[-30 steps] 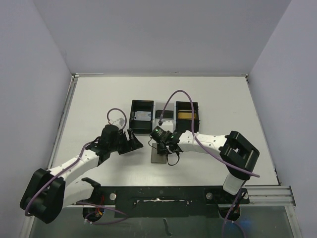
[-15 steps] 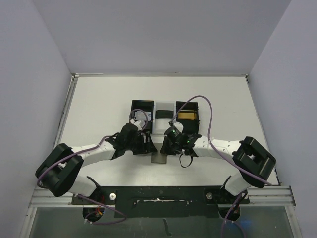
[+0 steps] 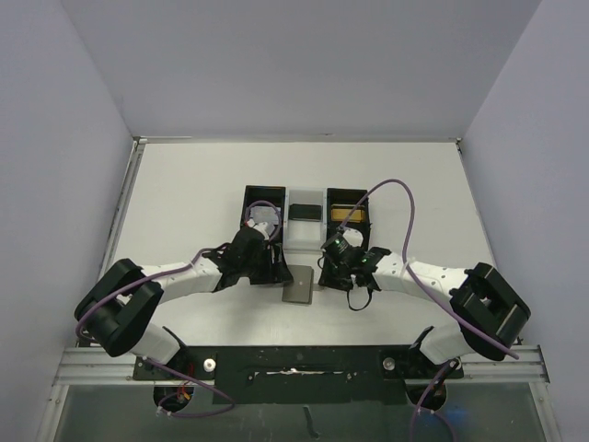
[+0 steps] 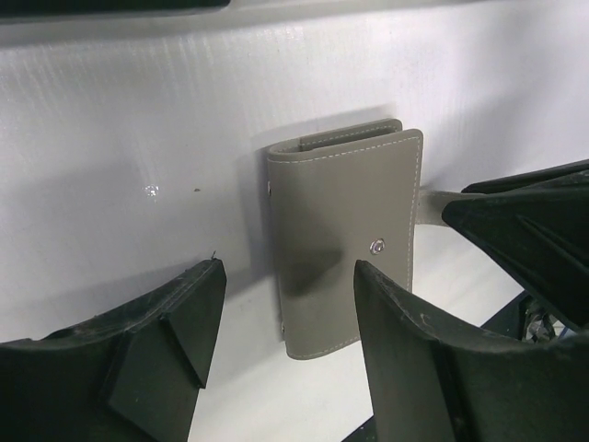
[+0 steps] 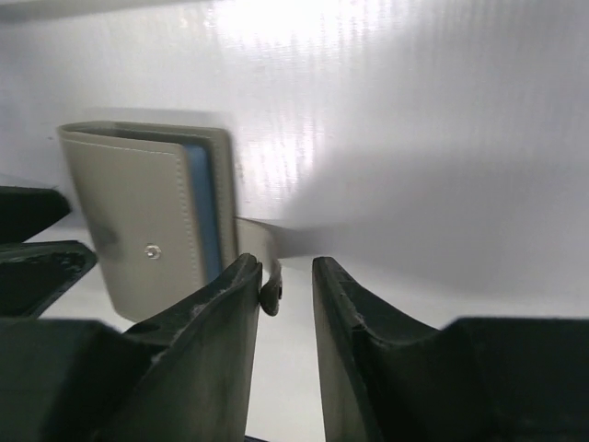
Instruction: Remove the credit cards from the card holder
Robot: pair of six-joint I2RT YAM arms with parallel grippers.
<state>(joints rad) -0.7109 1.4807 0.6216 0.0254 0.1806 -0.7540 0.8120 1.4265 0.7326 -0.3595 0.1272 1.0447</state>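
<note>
White desk (image 3: 184, 184) between lilac walls (image 3: 276, 64) looks slick. The folded grey card holder (image 3: 299, 284) lies flat between both arms. The left gripper (image 4: 290, 272), spread wide, should pin the cover. The right gripper (image 5: 287, 267), barely parted and empty, should then pinch the loose snap tab (image 5: 260, 247).

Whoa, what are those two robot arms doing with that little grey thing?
They are working on a small flat grey bifold card holder that lies folded on the white table. The left tool is open and aimed at it from one side, not touching it. The right tool is on the other side, open just a little, next to the holder's undone snap tab. Neither tool holds anything.
</note>
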